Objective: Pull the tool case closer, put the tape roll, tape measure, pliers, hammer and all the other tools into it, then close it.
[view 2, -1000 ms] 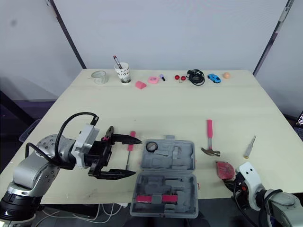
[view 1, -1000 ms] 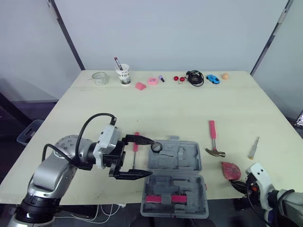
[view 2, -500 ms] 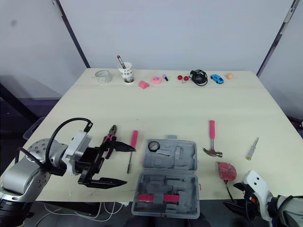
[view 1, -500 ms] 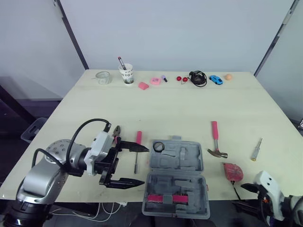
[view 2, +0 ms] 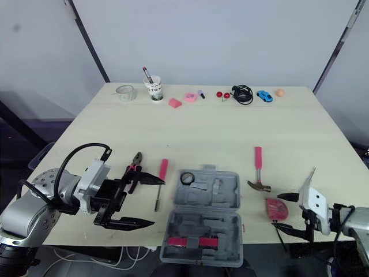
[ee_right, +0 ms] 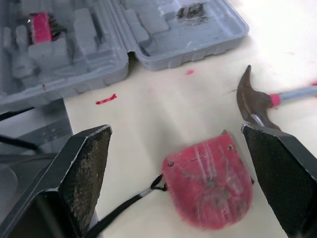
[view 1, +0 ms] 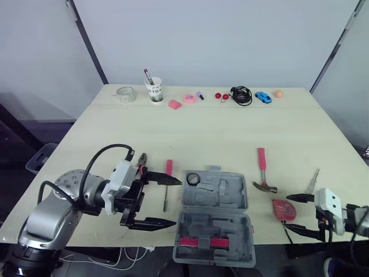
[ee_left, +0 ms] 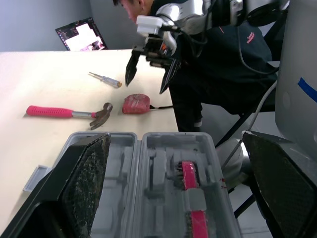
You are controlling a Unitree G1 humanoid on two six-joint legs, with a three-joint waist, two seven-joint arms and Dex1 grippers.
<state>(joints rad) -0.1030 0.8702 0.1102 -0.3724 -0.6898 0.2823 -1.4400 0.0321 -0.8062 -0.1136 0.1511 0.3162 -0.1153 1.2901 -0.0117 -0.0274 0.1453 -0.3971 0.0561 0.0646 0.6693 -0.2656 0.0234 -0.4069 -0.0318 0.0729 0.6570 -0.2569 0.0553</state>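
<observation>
1. if the right gripper (view 1: 287, 212) closes off-centre, the tape measure (view 1: 282, 209) just ahead of its fingers could skid off the table (view 1: 219, 133), whose edge is close by.
2. its fingers are spread wide, touching nothing; hammer (view 1: 263, 171) beyond, open tool case (view 1: 214, 219) further off.
3. left gripper (view 1: 176, 203) gapes wide, empty, beside the case.

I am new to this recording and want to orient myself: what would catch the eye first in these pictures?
The grey tool case lies open at the near edge of the table. The left hand hangs open just left of it, and the right hand, also open, is close to the red tape measure to its right, near the pink-handled hammer.
</observation>
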